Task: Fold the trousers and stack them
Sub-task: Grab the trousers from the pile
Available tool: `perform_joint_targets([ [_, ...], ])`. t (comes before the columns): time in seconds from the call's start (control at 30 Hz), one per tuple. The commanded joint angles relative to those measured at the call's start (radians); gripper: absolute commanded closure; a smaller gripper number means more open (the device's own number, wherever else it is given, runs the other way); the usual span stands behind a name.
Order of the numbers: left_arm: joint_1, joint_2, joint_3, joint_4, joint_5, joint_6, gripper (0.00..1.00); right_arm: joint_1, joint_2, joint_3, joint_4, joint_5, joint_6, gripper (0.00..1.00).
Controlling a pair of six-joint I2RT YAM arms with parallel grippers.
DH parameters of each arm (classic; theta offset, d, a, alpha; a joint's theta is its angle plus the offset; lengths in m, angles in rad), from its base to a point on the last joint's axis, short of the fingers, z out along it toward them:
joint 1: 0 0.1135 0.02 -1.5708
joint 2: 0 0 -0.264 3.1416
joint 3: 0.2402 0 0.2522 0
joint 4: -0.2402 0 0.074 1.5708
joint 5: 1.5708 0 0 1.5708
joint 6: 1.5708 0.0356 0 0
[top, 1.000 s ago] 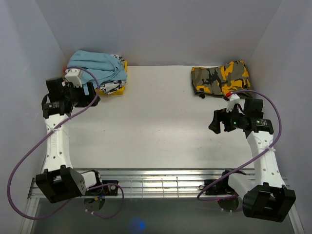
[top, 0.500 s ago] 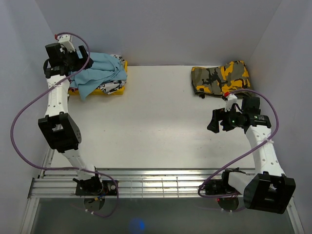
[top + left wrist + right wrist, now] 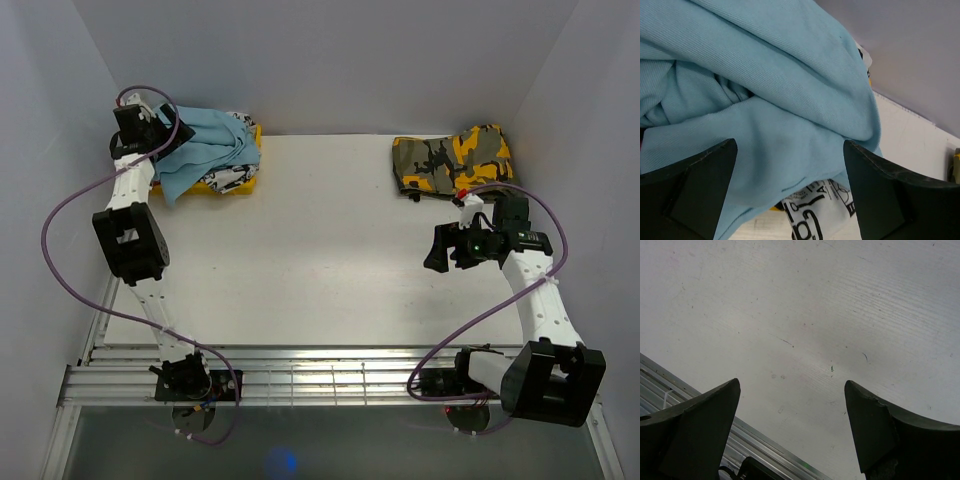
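The trousers (image 3: 780, 90), soft ribbed light-blue cloth bunched in rounded folds, are seen just ahead of the left tool (image 3: 790, 147), spread wide on an arm (image 3: 128, 235) stretched far forward. The right tool (image 3: 790, 385), equally wide, is held over scuffed tabletop (image 3: 805, 315), seemingly not touching.

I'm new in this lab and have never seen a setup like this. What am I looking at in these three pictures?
Two robot arms are bolted at the near edge of a table. The overhead picture looks down on both; the other two come from a camera on each wrist. The left hand is open over the crumpled light-blue trousers, which lie on printed clothes in the far left corner. The right hand is open above the table. A camouflage garment lies far right. Nothing is held.
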Motion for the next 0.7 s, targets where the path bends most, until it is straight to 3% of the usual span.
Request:
perform_joint_targets([
  [0.0, 0.002, 0.033, 0.047, 0.088, -0.016, -0.086, 0.02, -0.003, 0.014, 0.024, 0.007, 0.003, 0.000, 0.10],
  [0.13, 0.006, 0.070, 0.004, 0.215, -0.011, -0.146, 0.02, -0.005, 0.040, 0.030, 0.003, 0.017, 0.000, 0.10],
  [0.3, 0.006, 0.179, 0.084, 0.293, 0.006, -0.197, 0.02, -0.003, 0.074, 0.054, -0.017, 0.036, -0.003, 0.10],
  [0.67, 0.008, 0.266, 0.148, 0.531, 0.130, -0.278, 0.04, -0.003, 0.092, 0.048, -0.020, 0.058, -0.003, 0.10],
])
